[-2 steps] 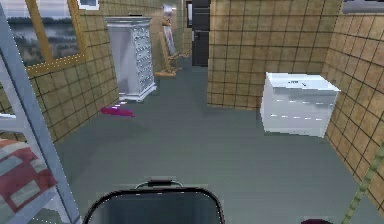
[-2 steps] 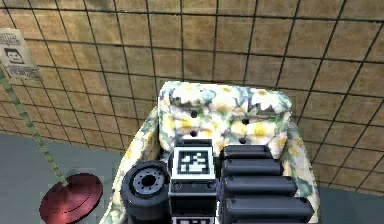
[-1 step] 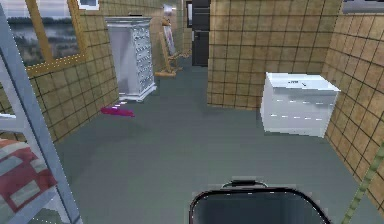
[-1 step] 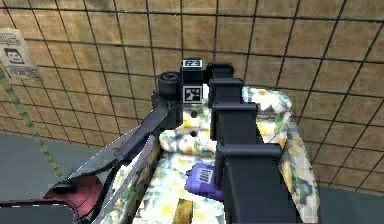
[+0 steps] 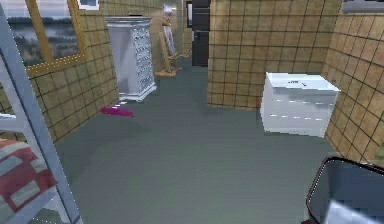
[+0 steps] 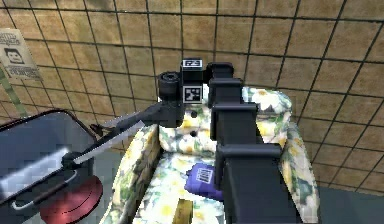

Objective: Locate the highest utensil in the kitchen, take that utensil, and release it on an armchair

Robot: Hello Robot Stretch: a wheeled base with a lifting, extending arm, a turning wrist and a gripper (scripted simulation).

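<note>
Release step at the armchair, with the hold on the utensil unconfirmed.

The arm [image 6: 245, 150] was seen reaching across the armchair [image 6: 285, 130], with the gripper [image 6: 150, 112] placed by the armrest at the arm side view's left. A big dark pan-like thing, possibly the utensil, was seen at the gripper's fingertips, out past that armrest. Whether it was held could not be told, nor could the state of the fingers. A small blue thing [image 6: 203, 178] was seen lying on the armchair's seat. The release step was judged to be in hand. The next move was judged to call for the pan-like thing to be brought over the seat, so that nothing would be dropped beside the armchair.
</note>
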